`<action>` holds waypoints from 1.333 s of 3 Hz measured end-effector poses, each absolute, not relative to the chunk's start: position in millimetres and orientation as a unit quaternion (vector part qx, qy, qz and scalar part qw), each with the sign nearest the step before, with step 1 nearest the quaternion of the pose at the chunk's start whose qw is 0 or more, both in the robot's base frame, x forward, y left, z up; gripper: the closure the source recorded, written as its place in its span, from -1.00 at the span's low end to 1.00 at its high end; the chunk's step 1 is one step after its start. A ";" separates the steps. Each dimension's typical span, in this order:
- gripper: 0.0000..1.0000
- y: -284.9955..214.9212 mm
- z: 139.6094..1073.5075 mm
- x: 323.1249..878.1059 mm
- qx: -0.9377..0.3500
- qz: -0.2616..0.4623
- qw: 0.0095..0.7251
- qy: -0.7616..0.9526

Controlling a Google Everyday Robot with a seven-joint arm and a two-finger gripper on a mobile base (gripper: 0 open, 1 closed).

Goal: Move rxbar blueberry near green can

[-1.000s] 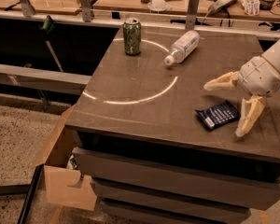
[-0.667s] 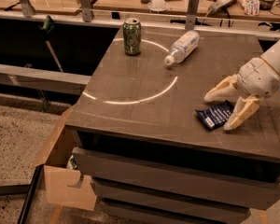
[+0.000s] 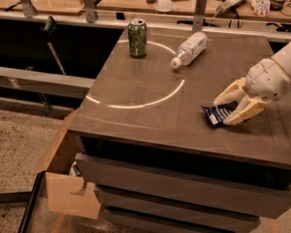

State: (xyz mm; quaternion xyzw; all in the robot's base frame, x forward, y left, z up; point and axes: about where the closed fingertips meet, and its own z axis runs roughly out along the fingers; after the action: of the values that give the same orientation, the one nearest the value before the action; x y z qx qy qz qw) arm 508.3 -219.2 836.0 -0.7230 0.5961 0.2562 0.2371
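Note:
The rxbar blueberry (image 3: 219, 113) is a flat dark navy wrapper with white lettering, lying on the dark table (image 3: 136, 96) at its right side. My gripper (image 3: 228, 109) comes in from the right with its cream fingers (image 3: 246, 111) on either side of the bar, narrowly spread and closing onto it. The green can (image 3: 137, 38) stands upright at the table's far left, well apart from the bar and the gripper.
A clear plastic bottle (image 3: 190, 49) with a white label lies on its side at the back of the table, right of the can. A curved light arc crosses the tabletop. An open cardboard box (image 3: 63, 178) sits on the floor at the table's left front.
My gripper's fingers have drawn together around the rxbar, the lower finger swinging up toward the bar. The bar has shifted slightly toward the back; the can and bottle have not moved.

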 end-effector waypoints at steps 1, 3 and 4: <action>1.00 -213.8 853.0 510.5 -0.690 0.244 0.261 0.629; 1.00 -203.3 850.0 547.3 -0.532 0.129 0.280 0.789; 1.00 -205.6 844.4 562.1 -0.485 0.118 0.296 0.815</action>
State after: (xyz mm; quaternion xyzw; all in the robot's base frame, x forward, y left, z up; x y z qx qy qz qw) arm 562.1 -205.6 844.4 -0.4846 0.8146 0.1182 0.2960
